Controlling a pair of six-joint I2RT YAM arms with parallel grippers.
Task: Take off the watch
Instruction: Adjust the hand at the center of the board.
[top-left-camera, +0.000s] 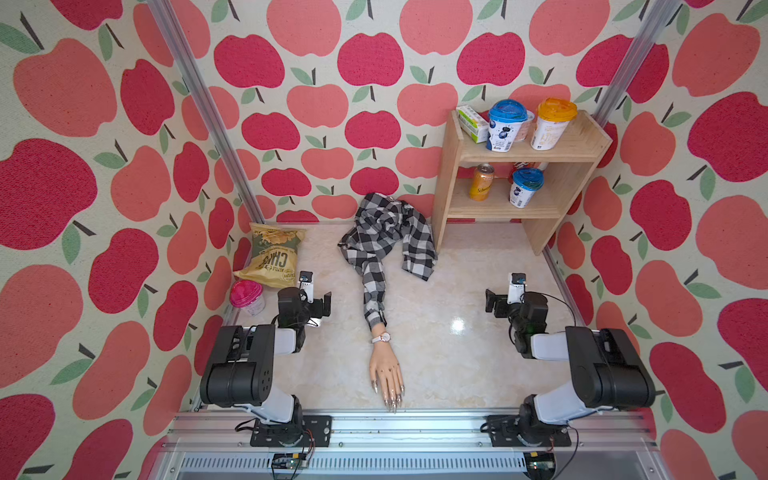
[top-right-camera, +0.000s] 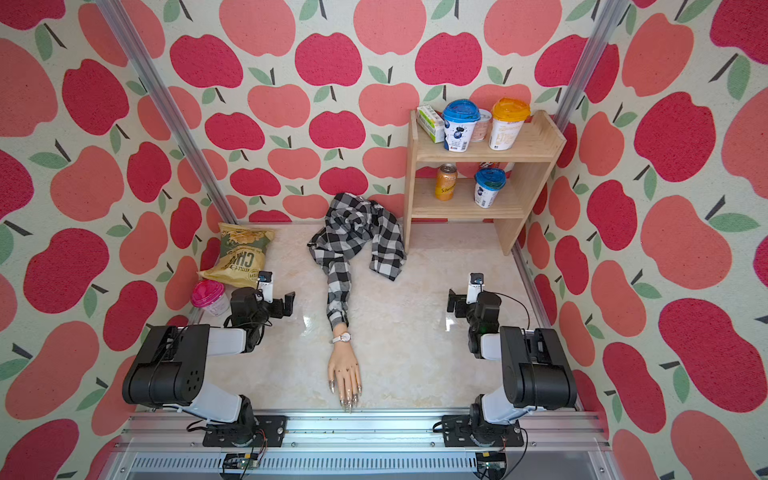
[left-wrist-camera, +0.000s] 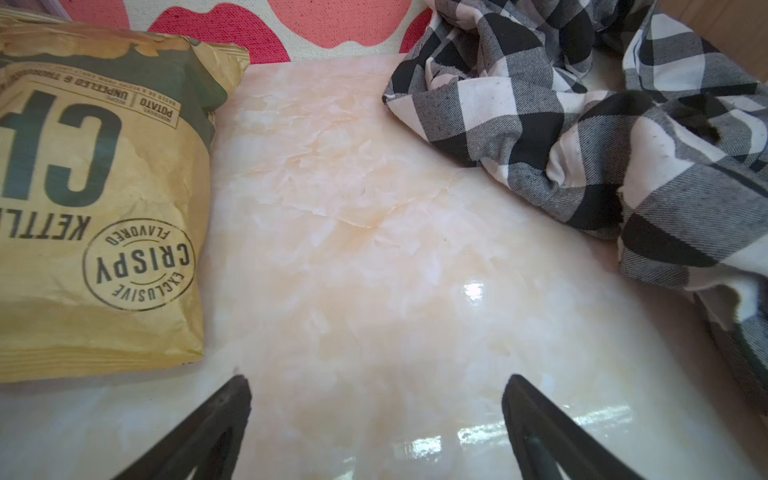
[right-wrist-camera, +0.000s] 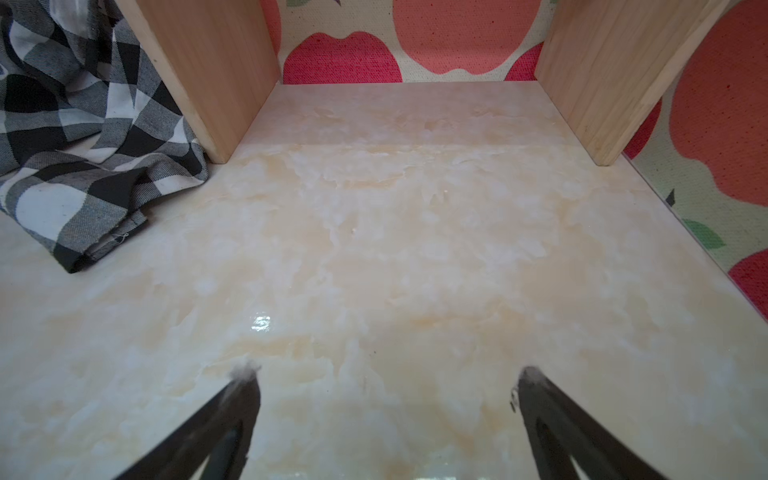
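Note:
The watch (top-left-camera: 381, 338) (top-right-camera: 341, 338), with a white strap and a pale round dial, is strapped round the wrist of a mannequin hand (top-left-camera: 386, 370) that lies flat mid-table, fingers toward the front rail. A black-and-white checked shirt (top-left-camera: 386, 237) (left-wrist-camera: 582, 124) (right-wrist-camera: 70, 137) covers the arm and bunches at the back wall. My left gripper (top-left-camera: 307, 301) (left-wrist-camera: 376, 380) stands open to the left of the sleeve, above bare table. My right gripper (top-left-camera: 510, 298) (right-wrist-camera: 388, 372) stands open to the right, also empty. Neither wrist view shows the watch.
A yellow chip bag (top-left-camera: 272, 257) (left-wrist-camera: 104, 208) and a pink-lidded cup (top-left-camera: 247, 297) sit at the left wall. A wooden shelf (top-left-camera: 577, 174) (right-wrist-camera: 216, 75) with cups and a can stands back right. An aluminium rail (top-left-camera: 415, 432) runs along the front.

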